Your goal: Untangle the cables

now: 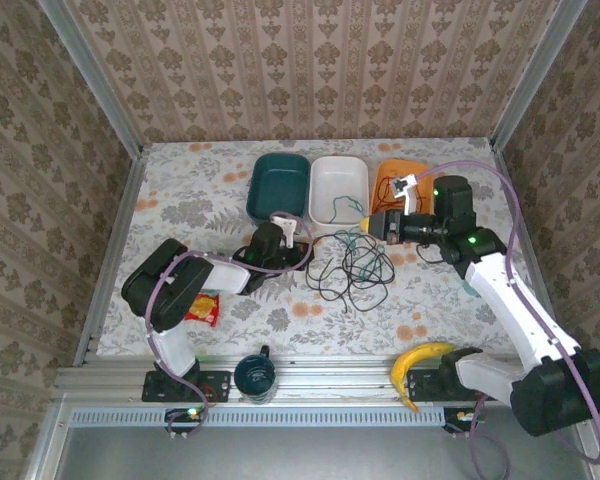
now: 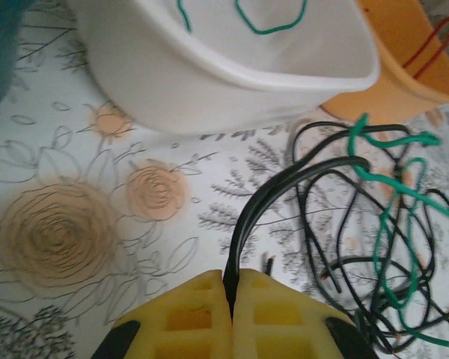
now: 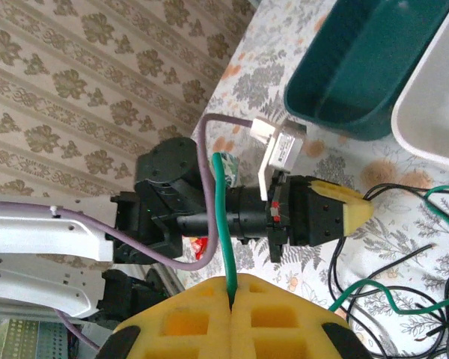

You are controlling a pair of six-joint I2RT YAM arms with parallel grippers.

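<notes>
Reaching across the floral counter (image 1: 180,200) in the top view, the left arm lies low with its elbow folded near the base. Its left hand (image 1: 301,252) is at the left edge of the cables (image 1: 355,265), a loose tangle of black and green loops. The tangle lies just in front of the white bin (image 1: 338,185). The right arm rises from the near right corner and bends leftward, and the right hand (image 1: 365,223) is at the far right edge of the tangle, below the orange bin (image 1: 400,180). A teal bin (image 1: 280,183) stands left of the white one.

In the left wrist view, the left hand (image 2: 230,299) has its yellow fingers (image 2: 187,314) pressed together on a black cable (image 2: 247,217), which arcs up out of the seam toward the pile. A green cable (image 2: 393,194) snakes over the black loops on the right. A red cable (image 2: 426,45) lies inside the orange bin (image 2: 396,82), and a green strand lies in the white bin (image 2: 209,90).

In the right wrist view, the right hand (image 3: 230,299) is clamped tight on a green cable (image 3: 223,217) that rises straight up from between its fingers (image 3: 284,321). The left hand (image 3: 363,213) is opposite it, pointing right. Black loops (image 3: 389,262) lie on the counter beside it.
</notes>
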